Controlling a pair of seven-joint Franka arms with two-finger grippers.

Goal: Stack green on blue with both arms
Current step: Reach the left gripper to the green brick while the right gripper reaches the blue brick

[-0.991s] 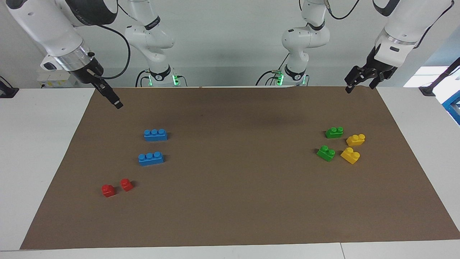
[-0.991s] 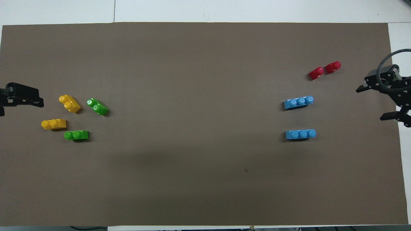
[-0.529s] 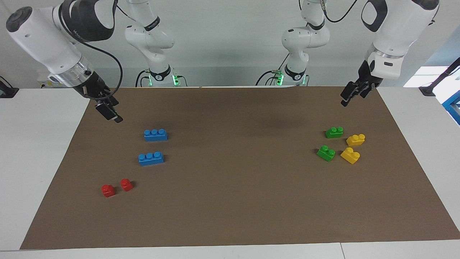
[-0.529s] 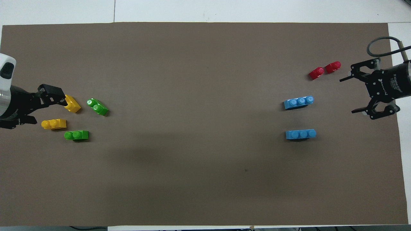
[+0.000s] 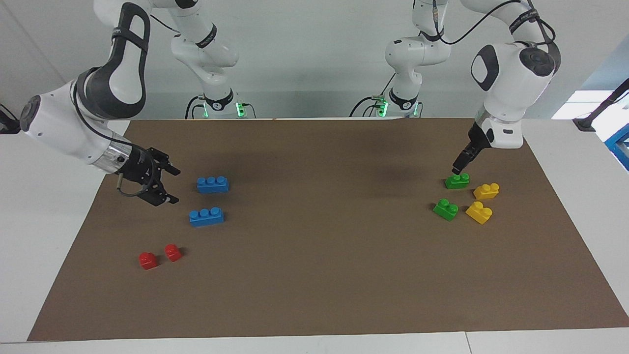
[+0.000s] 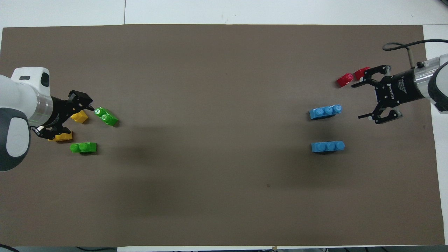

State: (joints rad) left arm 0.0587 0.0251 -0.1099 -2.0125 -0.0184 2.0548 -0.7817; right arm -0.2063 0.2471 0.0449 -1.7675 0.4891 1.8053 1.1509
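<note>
Two green bricks lie at the left arm's end of the mat, one nearer to the robots (image 5: 457,181) (image 6: 83,147) and one farther (image 5: 445,209) (image 6: 106,116). My left gripper (image 5: 460,169) (image 6: 64,117) is open and hangs well above the green bricks, not holding them. Two blue bricks lie at the right arm's end, one nearer (image 5: 212,184) (image 6: 328,146) and one farther (image 5: 206,217) (image 6: 325,112). My right gripper (image 5: 169,186) (image 6: 357,101) is open and empty, well above the mat beside the blue bricks, toward the table's end.
Two yellow bricks (image 5: 486,191) (image 5: 479,212) lie beside the green ones; the left gripper partly covers them in the overhead view. Two small red bricks (image 5: 148,260) (image 5: 173,252) lie farther from the robots than the blue bricks. A brown mat (image 5: 314,275) covers the table.
Both arms have swung in and come down. The left gripper dropped over the mat's left end to well above the green bricks. The right gripper moved down to well above the mat beside the blue bricks.
</note>
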